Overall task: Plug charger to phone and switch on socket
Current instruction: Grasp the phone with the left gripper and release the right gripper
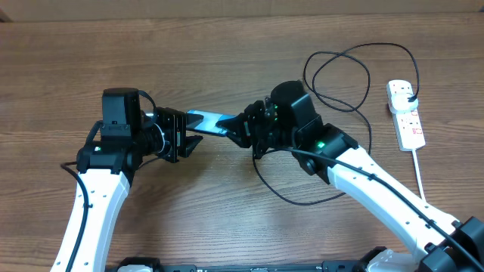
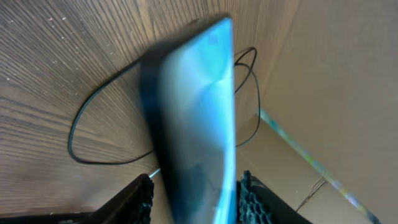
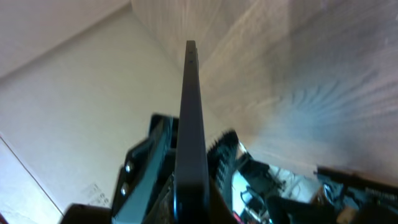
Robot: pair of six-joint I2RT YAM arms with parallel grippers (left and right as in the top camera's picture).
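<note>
Jaws on the right gripper (image 1: 236, 130) are pressed tight onto the phone (image 1: 210, 121), pinching one end of it. Its wrist view shows the slim body edge-on, running straight out from between the fingers. Opposite, the left gripper (image 1: 193, 130) has its jaws standing part-way apart either side of the phone's other end, the fingers (image 2: 138, 200) right beside the glowing screen. Whether the pads are actually biting, I cannot tell. So the phone hangs clear of the table (image 1: 227, 45), bridged between the two arms.

Beyond the phone on the right arm's side, the charger (image 2: 70, 138) lies in loose loops, one passing under that arm. Its white plug looks seated in the socket (image 1: 412, 128), which sits well away from the phone at the table's right edge. The connector tip I can't pick out.

My read: this is a hand-across, getting the phone steadied before plugging. Next call is a firm left grip, then the right lets go and hunts for that tip. The red switch waits.
</note>
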